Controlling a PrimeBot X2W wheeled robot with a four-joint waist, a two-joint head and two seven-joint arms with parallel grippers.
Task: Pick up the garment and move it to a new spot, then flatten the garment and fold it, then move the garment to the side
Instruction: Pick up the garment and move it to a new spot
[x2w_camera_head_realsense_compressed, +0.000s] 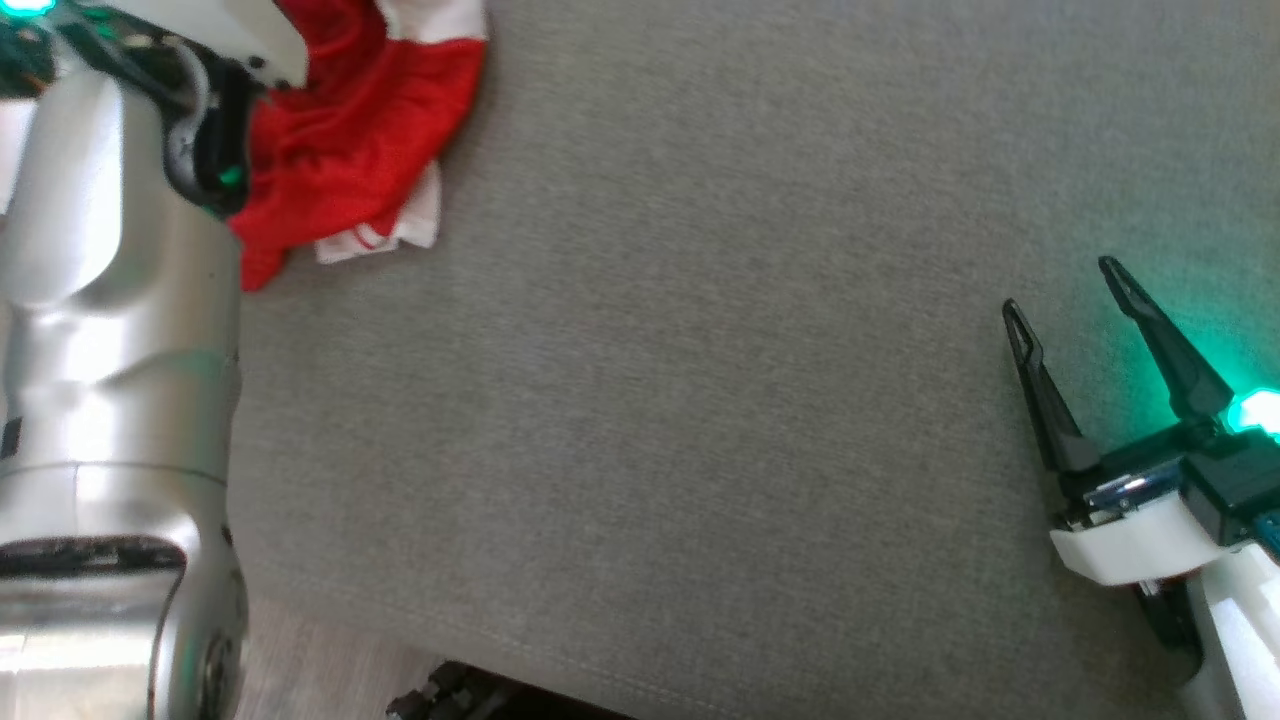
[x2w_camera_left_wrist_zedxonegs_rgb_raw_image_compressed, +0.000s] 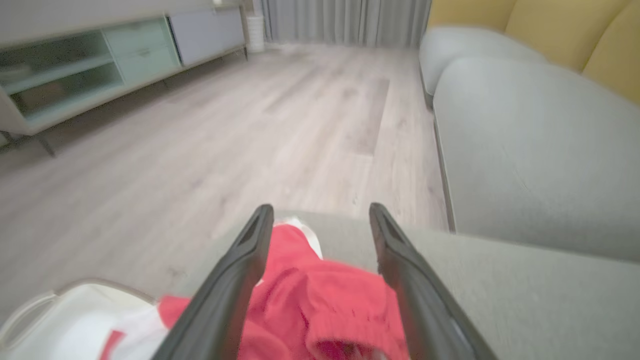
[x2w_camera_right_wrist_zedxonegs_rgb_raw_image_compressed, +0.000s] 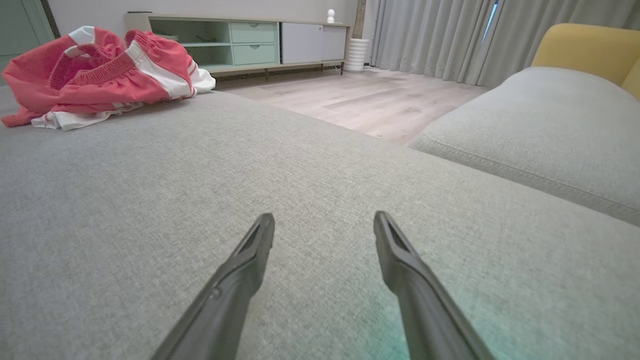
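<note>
- My left claw (x2w_camera_left_wrist_zedxonegs_rgb_raw_image_compressed: 321, 210) is spread wide and empty. It hangs over the garment (x2w_camera_left_wrist_zedxonegs_rgb_raw_image_compressed: 320, 300), a red-and-white heap seen between its fingers.
- The garment lies crumpled at the far left corner of the grey cushion (x2w_camera_head_realsense_compressed: 700, 350), by the edge above the floor (x2w_camera_left_wrist_zedxonegs_rgb_raw_image_compressed: 200, 125).
- My left arm (x2w_camera_head_realsense_compressed: 110, 300) hides part of it in the head view.
- My right claw (x2w_camera_head_realsense_compressed: 1060, 287) is also wide open and holds nothing. It sits low over bare cushion, well apart from the garment.
- A 2nd cushion (x2w_camera_right_wrist_zedxonegs_rgb_raw_image_compressed: 525, 120), a cabinet (x2w_camera_right_wrist_zedxonegs_rgb_raw_image_compressed: 235, 42) and a curtain (x2w_camera_right_wrist_zedxonegs_rgb_raw_image_compressed: 425, 35) stand beyond.
</note>
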